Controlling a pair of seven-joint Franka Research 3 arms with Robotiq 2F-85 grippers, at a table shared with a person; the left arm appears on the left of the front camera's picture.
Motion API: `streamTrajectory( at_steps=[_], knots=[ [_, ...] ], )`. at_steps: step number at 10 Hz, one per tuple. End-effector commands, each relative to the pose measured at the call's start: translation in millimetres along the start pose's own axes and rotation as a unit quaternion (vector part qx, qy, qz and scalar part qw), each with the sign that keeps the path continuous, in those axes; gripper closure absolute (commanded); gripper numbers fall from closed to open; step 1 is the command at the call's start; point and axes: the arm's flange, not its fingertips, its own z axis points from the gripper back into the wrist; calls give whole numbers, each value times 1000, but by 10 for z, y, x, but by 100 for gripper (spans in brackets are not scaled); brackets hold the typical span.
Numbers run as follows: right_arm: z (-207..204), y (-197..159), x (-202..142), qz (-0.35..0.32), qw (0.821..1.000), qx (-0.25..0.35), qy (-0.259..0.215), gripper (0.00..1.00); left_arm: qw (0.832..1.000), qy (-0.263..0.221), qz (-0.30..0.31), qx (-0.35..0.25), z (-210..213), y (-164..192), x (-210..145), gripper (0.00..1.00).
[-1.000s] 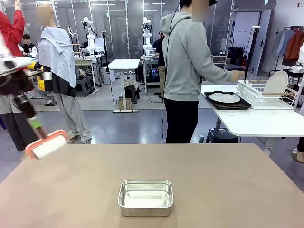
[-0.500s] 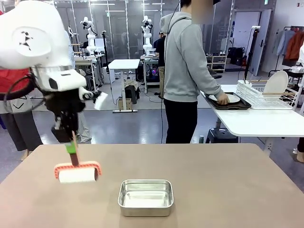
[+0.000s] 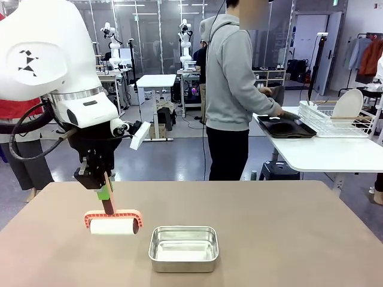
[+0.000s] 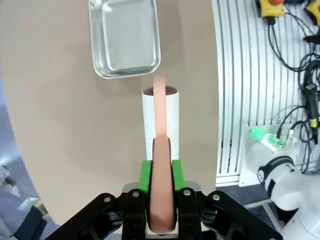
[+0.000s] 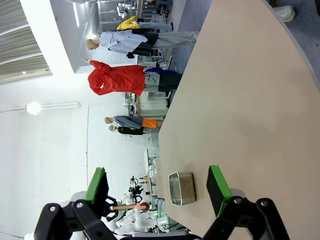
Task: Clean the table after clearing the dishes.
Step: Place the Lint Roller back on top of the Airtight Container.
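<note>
Taupe-brown matte table (image 3: 287,227) fills the lower half of the front frame, and my left gripper (image 3: 105,190) hangs over its left part, clamped tight on the salmon-pink handle of a lint roller (image 3: 113,222) whose white roll hangs in the air, well clear of the top. A small rectangular steel pan (image 3: 183,247) lies just right of the roller. My right gripper (image 5: 159,192) stands wide apart, holding nothing. At upper right a person in a grey hoodie (image 3: 236,78) handles dark brown trays (image 3: 286,127) on a white side table (image 3: 326,152); what is on them is hard to make out.
</note>
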Motion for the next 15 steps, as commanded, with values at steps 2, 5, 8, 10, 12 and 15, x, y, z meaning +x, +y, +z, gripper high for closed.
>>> streamTrajectory(
  at_steps=[2, 5, 8, 10, 12, 15],
  knots=[
    [24, 26, -16, 4, 1000, 0, 3, 0, 999, -6, -28, 25, 105, -15, 172, 80],
    [24, 26, -16, 4, 1000, 0, 3, 0, 999, 12, -37, 5, -78, 456, 851, 80],
    [24, 26, -16, 4, 1000, 0, 3, 0, 999, 25, -24, -13, -380, 828, 1233, 80],
    [24, 26, -16, 4, 1000, 0, 3, 0, 999, 31, -8, -39, -717, 973, 1361, 80],
    [24, 26, -16, 4, 1000, 0, 3, 0, 999, 24, 12, -44, -906, 1032, 1472, 80],
    [24, 26, -16, 4, 1000, 0, 3, 0, 999, 28, 6, -31, -1190, 1182, 1566, 80]
  ],
)
